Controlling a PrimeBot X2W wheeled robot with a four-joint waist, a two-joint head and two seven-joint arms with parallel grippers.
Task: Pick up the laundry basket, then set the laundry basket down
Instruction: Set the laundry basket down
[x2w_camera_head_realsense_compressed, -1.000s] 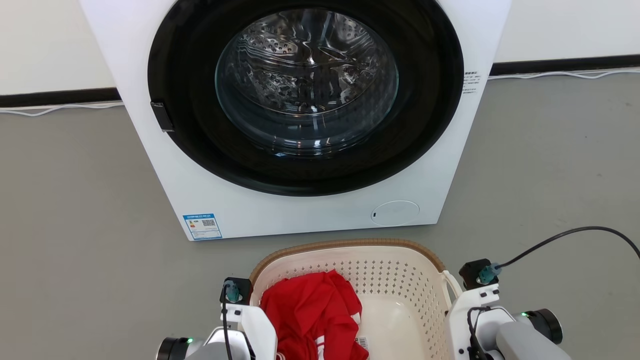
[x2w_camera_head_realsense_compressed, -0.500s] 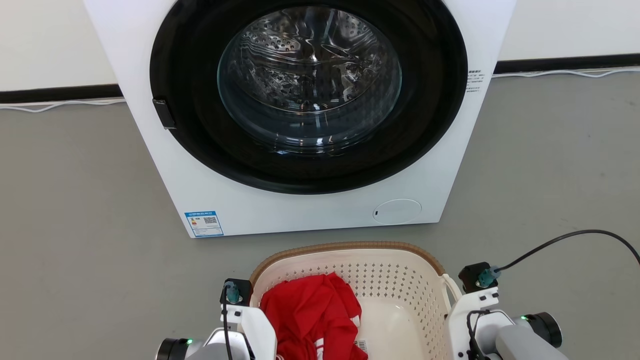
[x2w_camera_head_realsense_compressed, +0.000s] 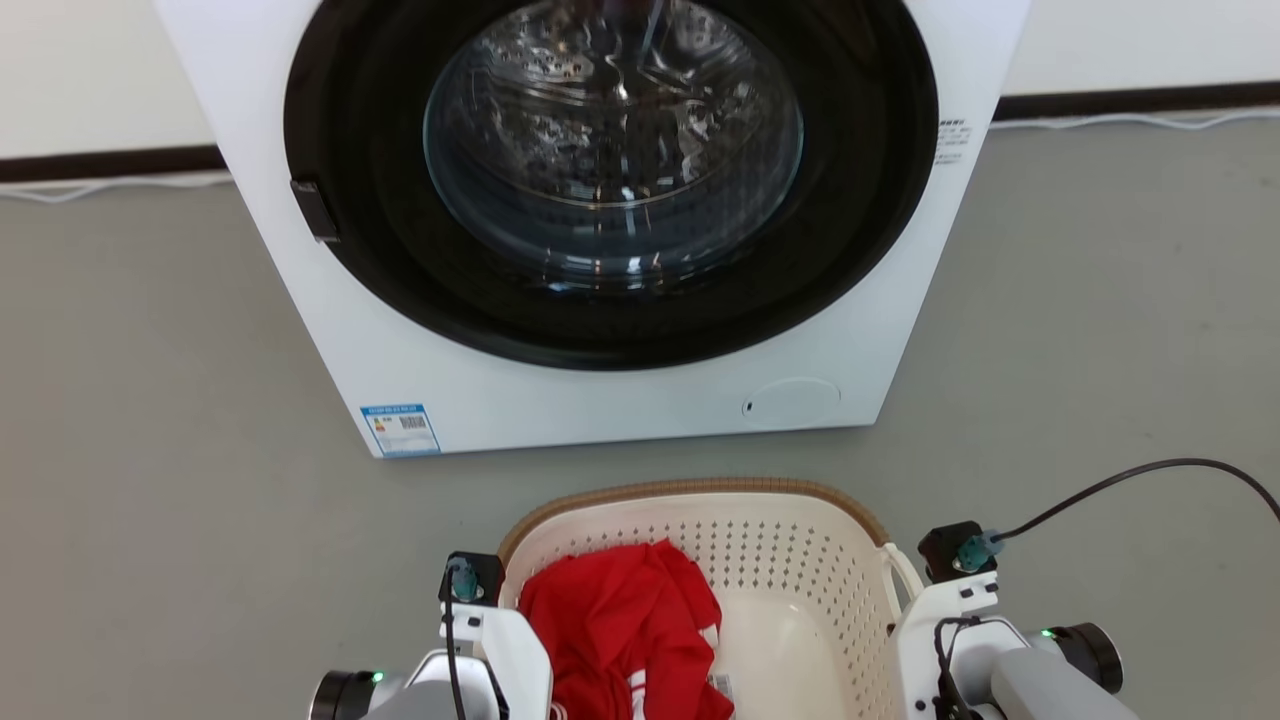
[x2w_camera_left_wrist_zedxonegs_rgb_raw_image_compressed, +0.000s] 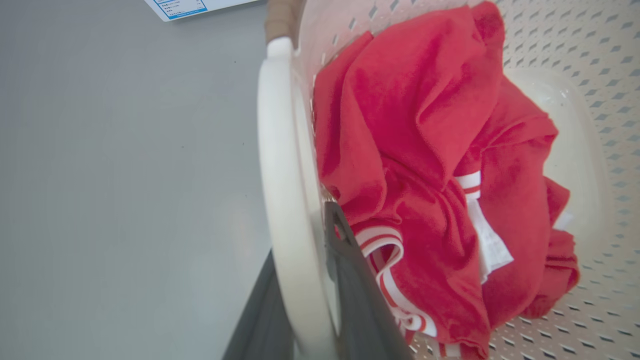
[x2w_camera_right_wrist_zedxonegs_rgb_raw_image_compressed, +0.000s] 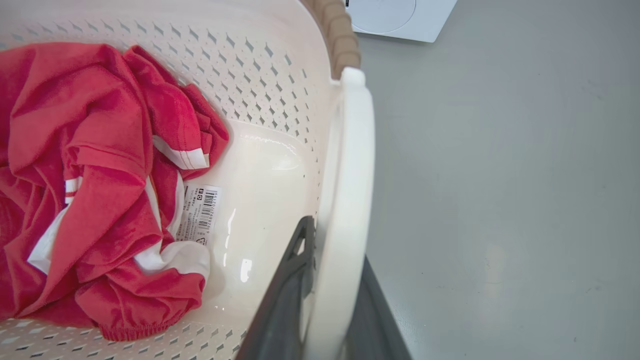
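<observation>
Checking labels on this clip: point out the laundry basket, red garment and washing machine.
laundry basket (x2w_camera_head_realsense_compressed: 700, 486), head view, far brown rim band.
red garment (x2w_camera_head_realsense_compressed: 610, 620), head view, middle of the cloth.
washing machine (x2w_camera_head_realsense_compressed: 600, 410), head view, white panel below the door.

The washer (x2w_camera_head_realsense_compressed: 600, 410) stands on the floor (x2w_camera_head_realsense_compressed: 150, 400), with the wall (x2w_camera_head_realsense_compressed: 90, 80) behind it. At its 6 o'clock, just apart, is the basket (x2w_camera_head_realsense_compressed: 790, 560). A sticker (x2w_camera_head_realsense_compressed: 400, 428) sits at the washer front's 7 o'clock corner. A garment (x2w_camera_head_realsense_compressed: 620, 620) lies in the basket, toward its 9 o'clock side. A tag (x2w_camera_right_wrist_zedxonegs_rgb_raw_image_compressed: 200, 210) lies on the basket bottom at the garment's 3 o'clock, touching it. The left gripper (x2w_camera_left_wrist_zedxonegs_rgb_raw_image_compressed: 305, 235) pinches the 9 o'clock handle (x2w_camera_left_wrist_zedxonegs_rgb_raw_image_compressed: 280, 150) between its fingers, and the right gripper (x2w_camera_right_wrist_zedxonegs_rgb_raw_image_compressed: 335, 245) pinches the 3 o'clock handle (x2w_camera_right_wrist_zedxonegs_rgb_raw_image_compressed: 350, 150). A cable (x2w_camera_head_realsense_compressed: 1130, 470) runs from the right wrist toward 3 o'clock.
</observation>
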